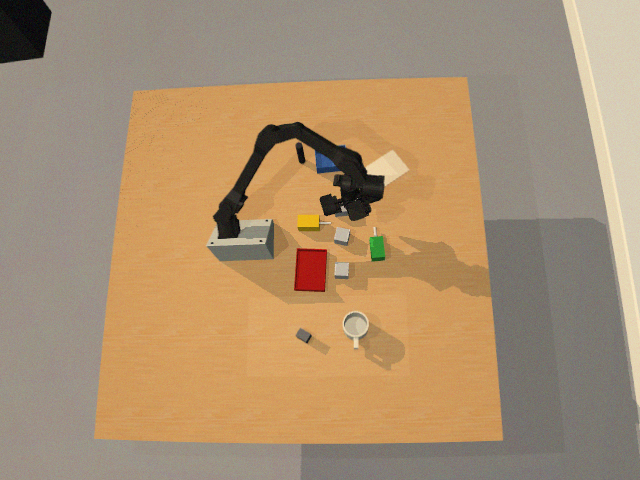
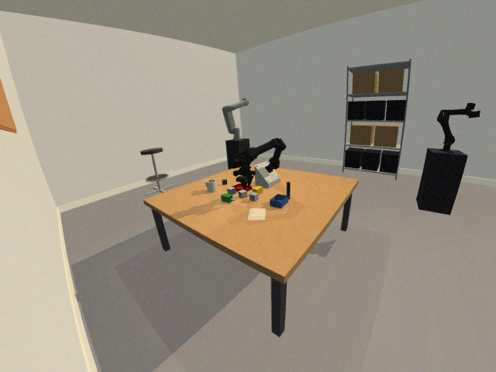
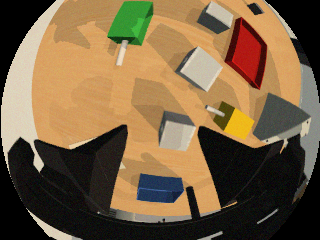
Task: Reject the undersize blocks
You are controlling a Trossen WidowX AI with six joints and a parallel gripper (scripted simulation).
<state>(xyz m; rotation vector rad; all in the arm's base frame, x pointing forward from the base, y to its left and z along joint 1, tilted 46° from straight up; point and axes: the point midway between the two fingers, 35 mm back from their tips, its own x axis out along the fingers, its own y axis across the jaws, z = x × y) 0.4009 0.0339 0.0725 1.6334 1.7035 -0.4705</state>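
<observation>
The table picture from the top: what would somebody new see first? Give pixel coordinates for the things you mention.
Probably the big black arm, bending across the wooden table (image 1: 170, 361) (image 2: 240, 235), with its open gripper (image 1: 343, 206) (image 3: 163, 130) above a steel block (image 3: 176, 136). Next, maybe the bright red tray (image 1: 310, 270) (image 3: 246, 52), lying between the arm's grey base box (image 1: 242, 252) (image 3: 280, 119) and another steel block (image 1: 341, 269) (image 3: 215, 17). The green gauge (image 1: 377, 248) (image 2: 226, 198) (image 3: 131, 22) stands out too, past the blocks.
</observation>
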